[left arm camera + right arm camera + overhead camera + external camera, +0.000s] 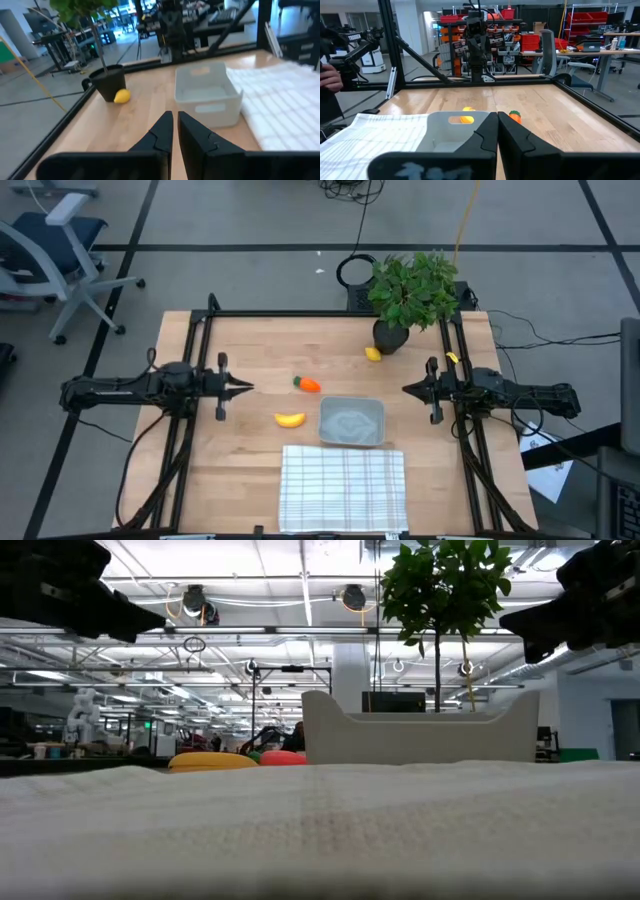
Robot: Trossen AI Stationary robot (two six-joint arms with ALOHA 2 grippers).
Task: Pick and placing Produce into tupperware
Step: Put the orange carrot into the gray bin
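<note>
Carrot (pixel 307 384) is laid near surface (pixel 250 460) centre, long axis across, green top toward left hand (pixel 247 387). Banana (pixel 290 419) is set just left of tub (pixel 352 421), ends curved up-frame. Lemon (pixel 373 354) is seen beside plant pot (pixel 390 338). Left hand and right hand (pixel 406 389) are both closed, nothing held. Legible writing: "TROSSEN" on robot arm.

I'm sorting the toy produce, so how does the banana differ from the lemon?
The banana is curved and long; the lemon is small and round. The banana lies on open table beside the tupperware; the lemon sits against the plant pot. Both are yellow and outside the tupperware.
</note>
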